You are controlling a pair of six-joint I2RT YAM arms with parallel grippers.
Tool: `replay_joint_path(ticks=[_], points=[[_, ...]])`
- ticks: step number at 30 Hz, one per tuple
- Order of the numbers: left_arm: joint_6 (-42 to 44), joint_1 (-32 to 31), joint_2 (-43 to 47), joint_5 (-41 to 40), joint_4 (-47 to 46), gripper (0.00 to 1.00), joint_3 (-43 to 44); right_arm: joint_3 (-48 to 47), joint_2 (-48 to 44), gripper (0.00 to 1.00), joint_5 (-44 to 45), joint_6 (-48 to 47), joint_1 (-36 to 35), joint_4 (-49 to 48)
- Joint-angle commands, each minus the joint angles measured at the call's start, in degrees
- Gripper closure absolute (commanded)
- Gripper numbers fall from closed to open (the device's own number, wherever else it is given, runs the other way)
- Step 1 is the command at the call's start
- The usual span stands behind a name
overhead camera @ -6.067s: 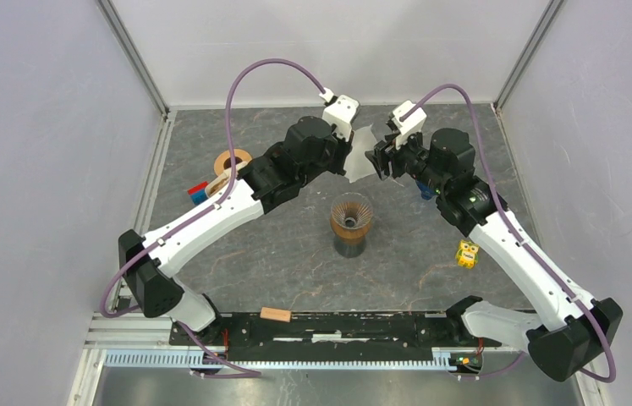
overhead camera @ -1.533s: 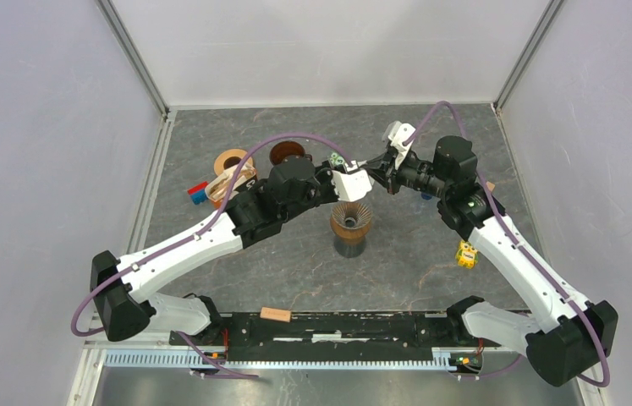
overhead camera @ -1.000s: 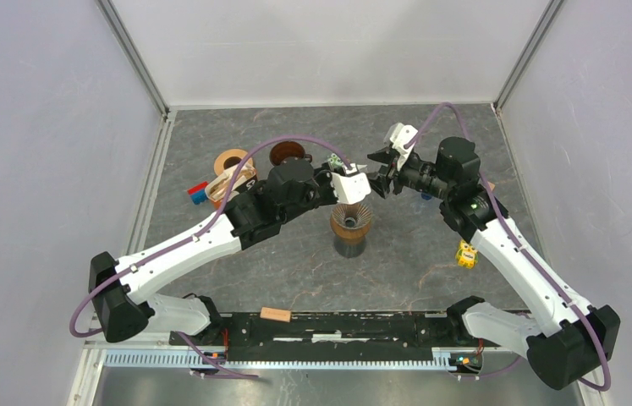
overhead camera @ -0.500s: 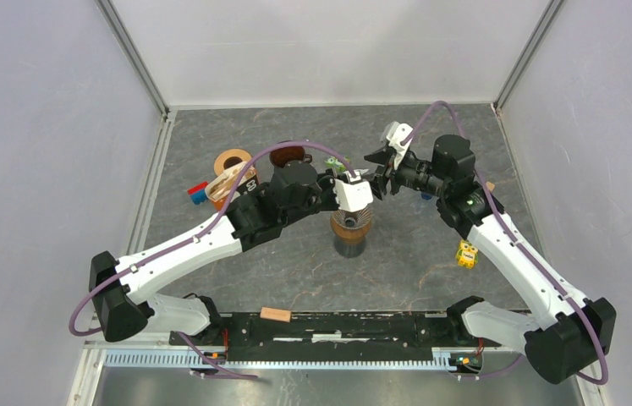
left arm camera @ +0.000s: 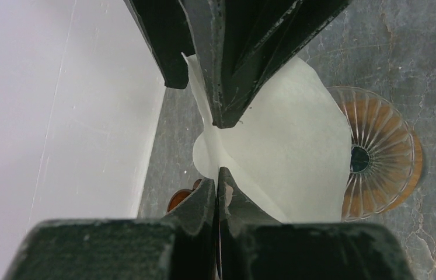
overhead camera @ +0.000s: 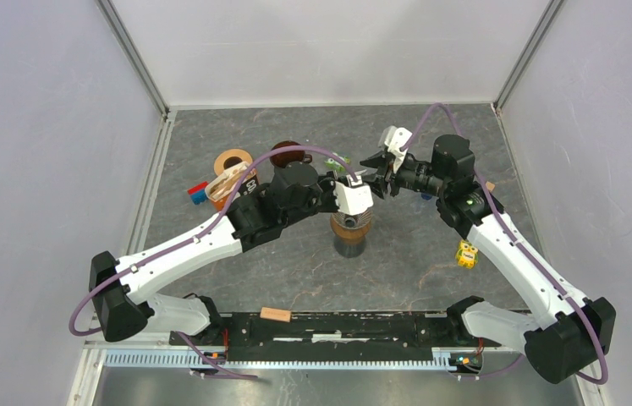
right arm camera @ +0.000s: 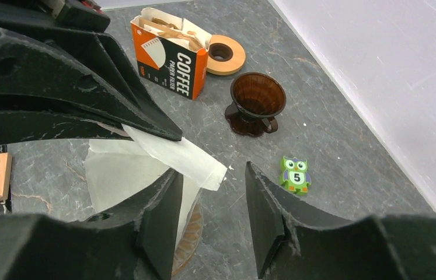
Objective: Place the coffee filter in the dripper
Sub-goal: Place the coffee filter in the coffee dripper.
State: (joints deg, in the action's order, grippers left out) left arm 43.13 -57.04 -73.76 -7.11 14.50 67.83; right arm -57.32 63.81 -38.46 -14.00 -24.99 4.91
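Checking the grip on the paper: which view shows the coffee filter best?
Left wrist: the coffee filter spreads across the frame, pinched in the left hand, partly covering the dripper. Right wrist shows only a folded edge and one side. In the top view the left arm hides most of it.

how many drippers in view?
2. Ribbed dripper at centre, below the filter that the left gripper holds; dark brown dripper farther back, near the filter box. Others may be hidden.
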Motion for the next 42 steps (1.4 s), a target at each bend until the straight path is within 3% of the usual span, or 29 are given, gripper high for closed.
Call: replay_joint_path(ticks=[1,8,20,24,37,42], points=[[2.68,-0.28,1.11,0.78,0.58,0.94,-0.17,-1.92,-0.94,0.54,-2.59,-2.73,0.21,-0.7],[2.02,-0.35,1.04,-0.08,-0.01,0.93,0.02,-1.13,-1.73,0.77,-2.86,-3.7,0.25,-0.03],[-1.42,-0.31,-0.3,-6.75,-9.28,0.89,-0.9,0.14,-2.41,1.0,-1.02,-0.85,0.21,-1.2],[-3.56,-0.35,-0.85,-10.38,-14.19,0.83,-1.21,1.45,-2.59,1.0,-0.17,0.73,0.21,-2.45],[-3.52,-0.36,-0.27,-7.85,-11.9,0.8,-2.27,1.21,-2.55,1.0,7.2,4.79,0.22,-2.67],[-3.87,-0.3,-0.34,-6.81,-10.84,0.65,-2.09,0.72,-2.1,1.0,7.22,5.97,0.22,-2.5]])
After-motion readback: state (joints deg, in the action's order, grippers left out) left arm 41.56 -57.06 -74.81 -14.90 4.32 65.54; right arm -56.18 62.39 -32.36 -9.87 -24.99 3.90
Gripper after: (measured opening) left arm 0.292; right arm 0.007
